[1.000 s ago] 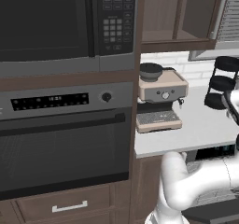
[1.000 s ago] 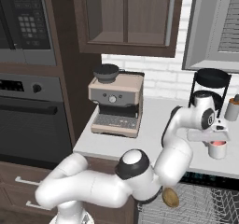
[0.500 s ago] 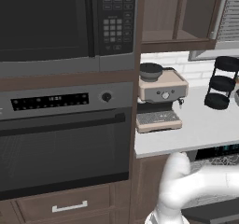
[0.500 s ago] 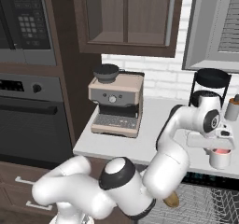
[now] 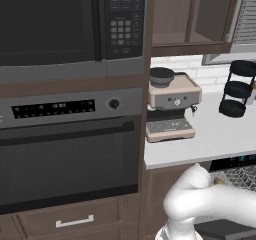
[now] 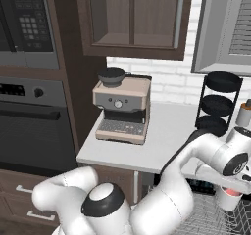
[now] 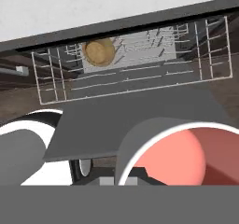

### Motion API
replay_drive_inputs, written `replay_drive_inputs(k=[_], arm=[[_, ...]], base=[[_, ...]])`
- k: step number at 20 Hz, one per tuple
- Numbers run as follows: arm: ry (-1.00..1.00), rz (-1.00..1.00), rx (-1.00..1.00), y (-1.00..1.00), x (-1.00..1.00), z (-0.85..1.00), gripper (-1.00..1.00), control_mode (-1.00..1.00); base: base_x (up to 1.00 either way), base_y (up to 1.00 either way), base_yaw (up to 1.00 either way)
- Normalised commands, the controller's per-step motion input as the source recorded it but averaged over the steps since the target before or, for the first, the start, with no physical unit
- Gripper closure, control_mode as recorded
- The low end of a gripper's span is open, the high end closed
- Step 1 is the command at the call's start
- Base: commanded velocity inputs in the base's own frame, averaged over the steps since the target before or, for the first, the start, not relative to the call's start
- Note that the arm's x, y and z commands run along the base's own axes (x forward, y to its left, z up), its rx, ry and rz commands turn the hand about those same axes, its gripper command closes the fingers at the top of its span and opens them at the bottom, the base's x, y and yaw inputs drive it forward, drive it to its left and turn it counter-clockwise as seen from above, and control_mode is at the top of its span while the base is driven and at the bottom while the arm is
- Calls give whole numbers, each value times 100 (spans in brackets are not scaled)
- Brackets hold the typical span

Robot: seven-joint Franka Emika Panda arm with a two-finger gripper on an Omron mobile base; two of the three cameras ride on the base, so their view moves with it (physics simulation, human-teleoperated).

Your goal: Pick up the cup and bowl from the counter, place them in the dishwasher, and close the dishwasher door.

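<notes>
My gripper [image 6: 229, 189] is shut on the cup [image 6: 226, 199], a small pale cup with a reddish inside, and holds it upright high above the dishwasher's grey wire rack [image 6: 211, 220]. The hand view looks into the cup [image 7: 173, 157] from close up, with the open dishwasher door [image 7: 140, 111] lying flat behind it. The bowl [image 7: 99, 52], beige and brownish, sits in the rack [image 7: 56, 80] near its far left end. Below the counter [image 5: 210, 139] edge runs the dishwasher's black strip of teal lights [image 5: 235, 161].
A beige coffee machine [image 6: 120, 109] stands on the counter [image 6: 152, 148] at the left. A black three-tier stand [image 6: 220, 102] and a small jar [image 6: 243, 114] are at the back right. The black oven [image 5: 70, 154] and microwave [image 5: 60, 24] fill the wall to the left.
The arm has carried the cup out past the counter's front edge, still high above the rack. The hand has dropped out of the left base view.
</notes>
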Motion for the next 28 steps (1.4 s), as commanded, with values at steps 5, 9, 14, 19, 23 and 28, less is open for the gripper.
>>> replay_drive_inputs(k=[5,9,14,19,23,28], arm=[[-2,5,17,41,-37,-74,100,-100],[-12,18,9,62,9,-46,100,-100],[-7,13,3,35,24,-43,100,-100],[-9,6,11,0,24,-59,100,-100],[-23,0,21,0,45,-48,100,-100],[-5,0,19,-1,49,-42,100,-100]], base=[[0,0,0],[0,0,0],[0,0,0],[0,0,0],[0,0,0],[0,0,0]])
